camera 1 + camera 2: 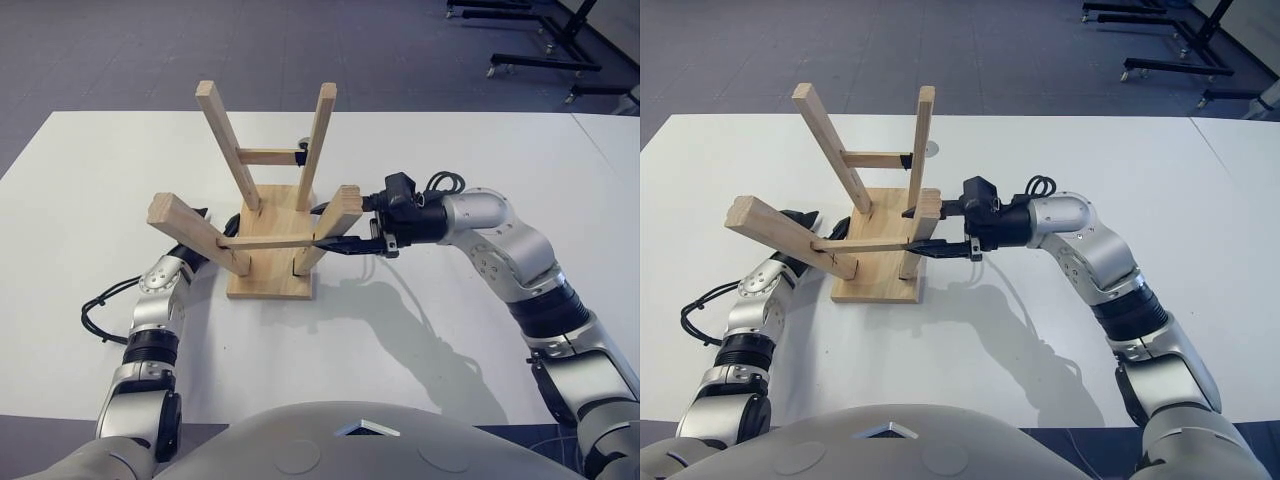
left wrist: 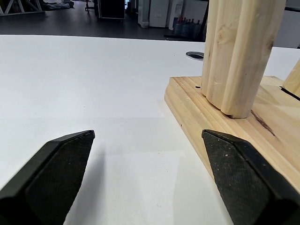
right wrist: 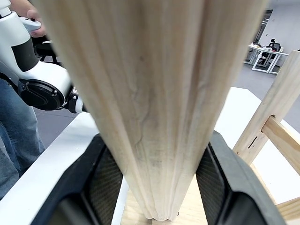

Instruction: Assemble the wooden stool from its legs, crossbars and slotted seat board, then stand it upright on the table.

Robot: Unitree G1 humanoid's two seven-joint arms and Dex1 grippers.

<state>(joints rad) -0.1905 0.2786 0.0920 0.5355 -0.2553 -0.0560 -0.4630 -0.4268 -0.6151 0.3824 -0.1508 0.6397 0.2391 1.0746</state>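
Note:
The wooden stool stands upside down, its seat board point(image 1: 268, 283) flat on the white table point(image 1: 500, 160). Four legs point up. The two far legs point(image 1: 228, 145) are joined by a short crossbar point(image 1: 268, 156); a longer crossbar point(image 1: 268, 242) links the near-left leg point(image 1: 188, 228) and near-right leg point(image 1: 337, 213), which both lean outward. My right gripper point(image 1: 331, 228) is shut on the near-right leg point(image 3: 150, 108), one pad point(image 3: 101, 183) on each side. My left gripper point(image 2: 147, 173) is open low over the table beside the board's left edge point(image 2: 187, 117), partly hidden behind the near-left leg.
A round cable hole point(image 1: 930, 148) lies in the table behind the stool. The left arm's black cable point(image 1: 98, 312) loops on the table at the near left. Wheeled metal frames point(image 1: 540, 45) stand on the floor at the far right. Bare table lies right of the stool.

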